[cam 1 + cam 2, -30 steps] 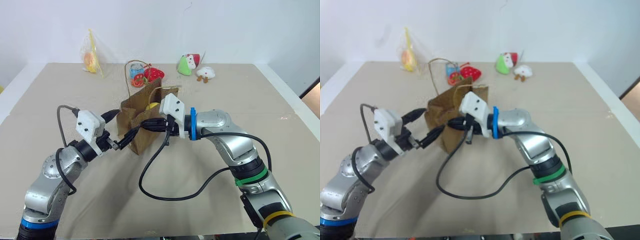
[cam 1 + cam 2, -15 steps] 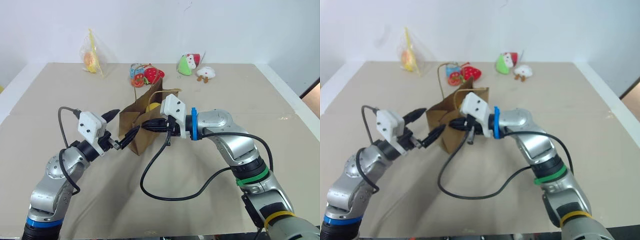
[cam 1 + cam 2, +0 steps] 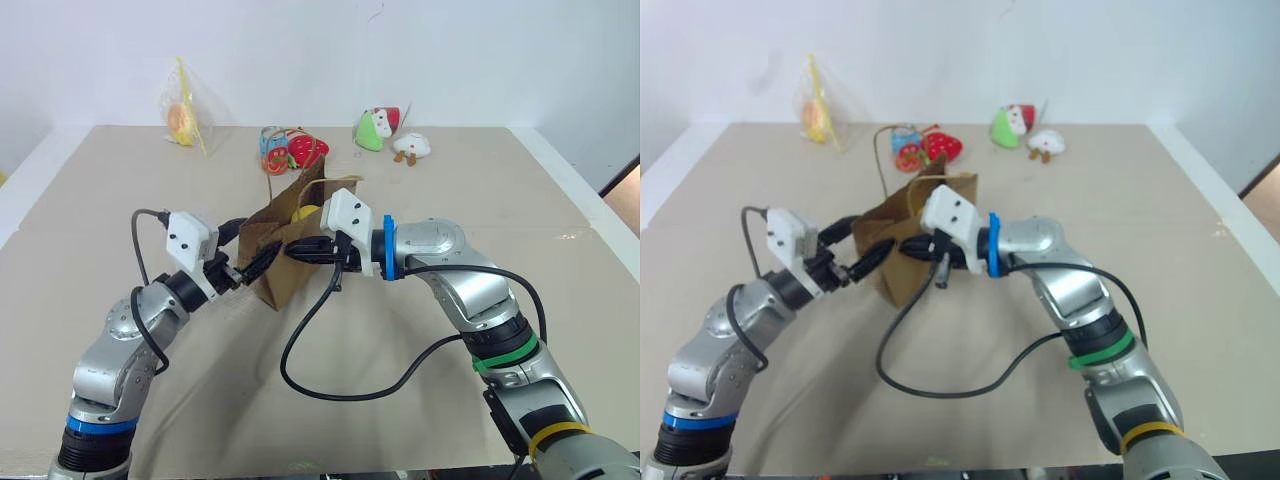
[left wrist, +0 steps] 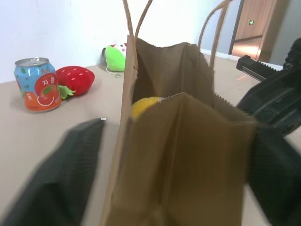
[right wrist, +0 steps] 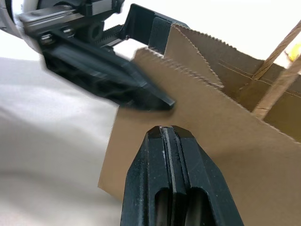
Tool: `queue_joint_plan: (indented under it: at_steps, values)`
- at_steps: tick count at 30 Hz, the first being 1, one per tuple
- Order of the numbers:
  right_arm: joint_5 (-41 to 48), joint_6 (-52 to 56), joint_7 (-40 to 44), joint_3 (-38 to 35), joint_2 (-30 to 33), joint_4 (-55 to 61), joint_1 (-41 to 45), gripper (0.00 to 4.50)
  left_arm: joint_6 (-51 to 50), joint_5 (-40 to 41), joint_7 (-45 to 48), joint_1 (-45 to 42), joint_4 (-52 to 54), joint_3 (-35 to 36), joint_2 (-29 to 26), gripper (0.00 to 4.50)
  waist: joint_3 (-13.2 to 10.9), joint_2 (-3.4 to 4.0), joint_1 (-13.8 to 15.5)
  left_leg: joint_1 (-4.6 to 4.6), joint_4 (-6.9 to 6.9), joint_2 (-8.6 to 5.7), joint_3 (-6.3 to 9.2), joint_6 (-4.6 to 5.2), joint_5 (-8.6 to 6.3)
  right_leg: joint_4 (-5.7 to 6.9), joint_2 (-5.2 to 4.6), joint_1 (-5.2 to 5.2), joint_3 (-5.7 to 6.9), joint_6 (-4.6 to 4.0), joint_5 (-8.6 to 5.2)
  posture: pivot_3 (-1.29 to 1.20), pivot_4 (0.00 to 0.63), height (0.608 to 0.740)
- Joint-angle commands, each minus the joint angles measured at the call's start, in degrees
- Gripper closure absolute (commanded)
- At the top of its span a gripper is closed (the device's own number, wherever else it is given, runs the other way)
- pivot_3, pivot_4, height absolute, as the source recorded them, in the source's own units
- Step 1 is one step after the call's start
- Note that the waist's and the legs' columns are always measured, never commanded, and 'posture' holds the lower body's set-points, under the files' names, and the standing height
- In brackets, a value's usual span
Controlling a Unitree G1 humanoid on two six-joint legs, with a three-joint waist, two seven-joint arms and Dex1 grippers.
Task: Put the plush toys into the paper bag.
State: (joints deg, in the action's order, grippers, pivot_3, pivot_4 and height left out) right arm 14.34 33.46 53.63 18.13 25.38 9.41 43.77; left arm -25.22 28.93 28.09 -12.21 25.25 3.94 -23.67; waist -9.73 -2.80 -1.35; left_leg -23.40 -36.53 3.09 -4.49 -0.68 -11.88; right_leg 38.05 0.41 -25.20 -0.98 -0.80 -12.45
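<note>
So the paper bag (image 3: 283, 255) is light, thin and crumply; best grabbed at the rim. Right fingers (image 5: 173, 134) are clamped together against its side, holding nothing I can see. Left fingers (image 4: 70, 165) are spread either side of the near end.

Beyond the blurred left fingers (image 4: 61, 183), the paper bag (image 4: 188, 155) hides most of the yellow plush toy (image 4: 146, 104); the bag's base and handle tops are cut off.

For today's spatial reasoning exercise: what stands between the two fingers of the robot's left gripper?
The near end of the paper bag stands between the left gripper's fingers, seen in the left wrist view; a yellow plush peeks out inside.
</note>
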Motion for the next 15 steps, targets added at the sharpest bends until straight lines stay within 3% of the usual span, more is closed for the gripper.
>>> queue_joint_plan:
  at_steps: [1, 2, 3, 5, 8, 15]
  values:
    - [0.2, -0.6, 0.1, -1.0, 0.3, 1.9, 0.4, 4.5, 1.4, -0.6, 0.8, -0.9, 0.3, 0.8, -0.7, 1.55, 0.0, 0.0, 0.0, 0.0, 0.0, 0.0, 0.0, 0.0, 0.0, 0.0, 0.0, 0.0, 0.0, 0.0, 0.0, 0.0, 0.15, 0.74]
    - [0.3, -0.5, 0.1, -1.1, 0.4, 2.0, 0.3, 4.5, 1.5, -0.6, 0.9, -0.9, 0.1, 0.8, -0.7, 2.31, 0.0, 0.0, 0.0, 0.0, 0.0, -0.01, 0.0, 0.0, 0.0, 0.0, -0.01, 0.0, 0.0, 0.0, 0.0, 0.0, 0.15, 0.74]
    - [0.3, -0.4, 0.1, -1.1, 0.5, 2.2, 0.2, 4.5, 1.5, -0.7, 1.0, -0.8, 0.1, 0.8, -0.7, 2.73, 0.0, 0.0, 0.0, 0.0, 0.0, -0.01, 0.0, 0.0, 0.0, 0.0, -0.01, 0.0, 0.0, 0.0, 0.0, 0.0, 0.15, 0.74]
    - [0.4, -0.2, 0.1, -1.3, 0.7, 2.3, 0.0, 4.5, 1.5, -0.8, 1.4, -0.8, 0.0, 0.7, -0.8, 3.18, 0.0, 0.0, 0.0, 0.0, 0.0, -0.01, 0.0, 0.0, 0.0, 0.0, -0.01, 0.0, 0.0, 0.0, 0.0, 0.0, 0.15, 0.74]
    - [0.4, -0.1, 0.1, -1.5, 1.2, 2.5, -0.3, 4.5, 1.7, -1.0, 1.9, -0.9, -0.3, 0.5, -0.8, 4.4, 0.0, 0.0, 0.0, 0.0, 0.0, -0.01, 0.0, 0.0, 0.0, 0.0, -0.01, 0.0, 0.0, 0.0, 0.0, 0.0, 0.15, 0.74]
    - [5.2, 0.6, 0.9, -8.0, 3.4, 4.0, -2.9, 4.5, 5.3, -2.6, 7.7, -1.6, -2.9, 0.7, -4.0, 4.46, 0.0, 0.0, 0.1, 0.0, 0.0, -0.01, 0.02, 0.0, 0.0, 0.0, -0.01, 0.0, 0.02, -0.01, 0.0, 0.0, 0.15, 0.74]
